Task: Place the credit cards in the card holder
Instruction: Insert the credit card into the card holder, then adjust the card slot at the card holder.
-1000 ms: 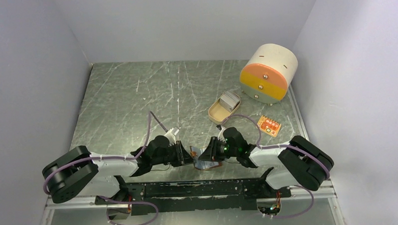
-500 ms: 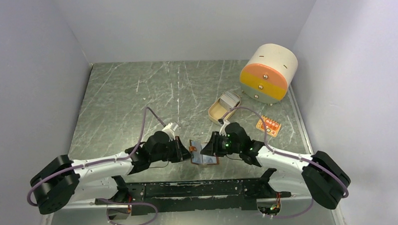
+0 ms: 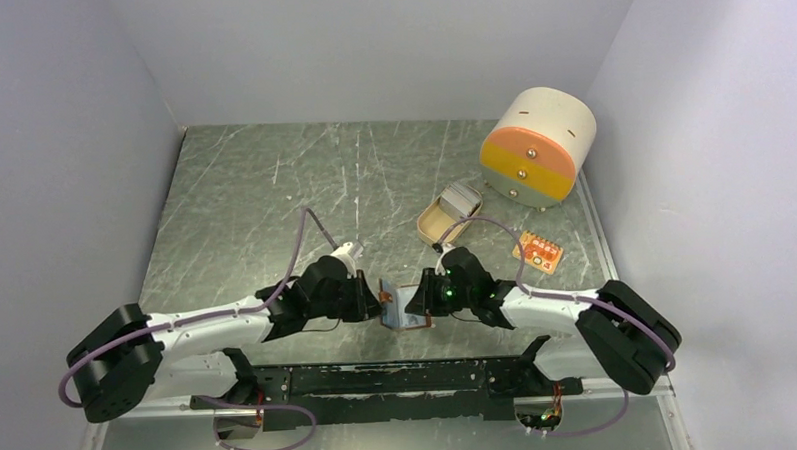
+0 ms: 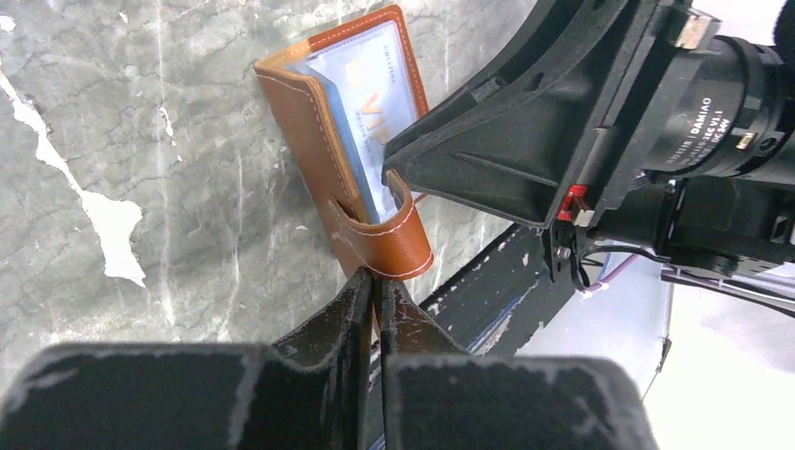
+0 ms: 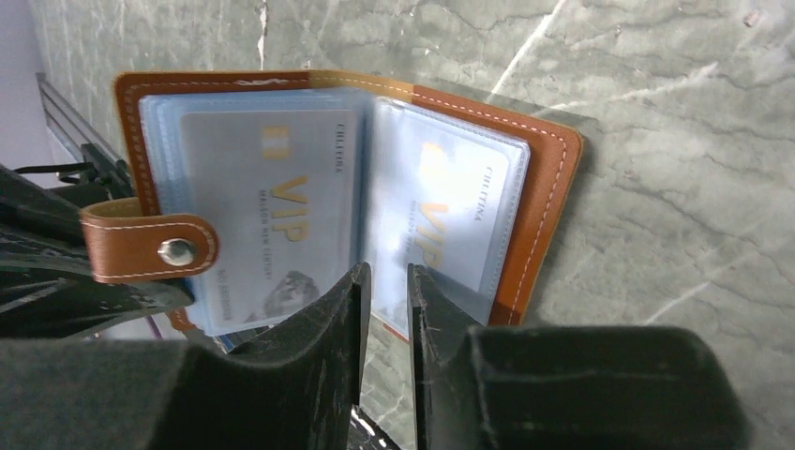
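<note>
Near the green worktop's [image 3: 274, 209] front edge the card holder [image 3: 400, 310] is standing open, probably light and floppy, with the left pincer [image 4: 370, 286] fully closed and gripping its strap [image 4: 392, 239], and the right pincer [image 5: 384, 281] partly open and empty over a slippery clear sleeve [image 5: 441, 216].

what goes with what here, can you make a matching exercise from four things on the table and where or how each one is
Things:
1 card holder
2 tan dish
3 drum box
4 small orange board

Place or state:
a far right corner
b open, clear sleeves showing
c lying flat, nearer than the drum box
d holds a card stack

Pairs: 1-b, 2-d, 3-a, 4-c
</note>
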Action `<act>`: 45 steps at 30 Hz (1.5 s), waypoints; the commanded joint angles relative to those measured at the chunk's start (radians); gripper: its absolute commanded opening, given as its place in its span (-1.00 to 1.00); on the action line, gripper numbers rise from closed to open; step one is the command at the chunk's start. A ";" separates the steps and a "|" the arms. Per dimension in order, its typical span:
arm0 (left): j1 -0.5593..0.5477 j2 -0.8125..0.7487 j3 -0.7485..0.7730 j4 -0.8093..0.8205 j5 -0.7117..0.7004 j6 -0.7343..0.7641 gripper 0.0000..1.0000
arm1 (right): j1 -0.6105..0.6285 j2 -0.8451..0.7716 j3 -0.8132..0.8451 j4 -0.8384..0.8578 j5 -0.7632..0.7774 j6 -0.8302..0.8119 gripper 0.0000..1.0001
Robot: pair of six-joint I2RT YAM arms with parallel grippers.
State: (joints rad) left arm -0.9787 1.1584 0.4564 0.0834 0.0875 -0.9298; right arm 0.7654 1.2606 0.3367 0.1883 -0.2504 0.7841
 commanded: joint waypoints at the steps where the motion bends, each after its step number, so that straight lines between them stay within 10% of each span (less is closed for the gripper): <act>1: 0.006 0.055 0.023 0.143 0.068 -0.010 -0.82 | 0.003 0.045 -0.040 0.086 0.012 0.003 -0.49; 45: 0.008 0.213 0.036 0.153 0.048 -0.072 -0.35 | 0.006 0.070 -0.097 0.166 0.023 -0.001 -0.42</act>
State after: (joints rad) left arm -0.9722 1.3746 0.4927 0.1509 0.1024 -0.9886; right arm 0.7673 1.3060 0.2695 0.3901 -0.2543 0.8001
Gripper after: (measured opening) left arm 0.320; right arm 0.285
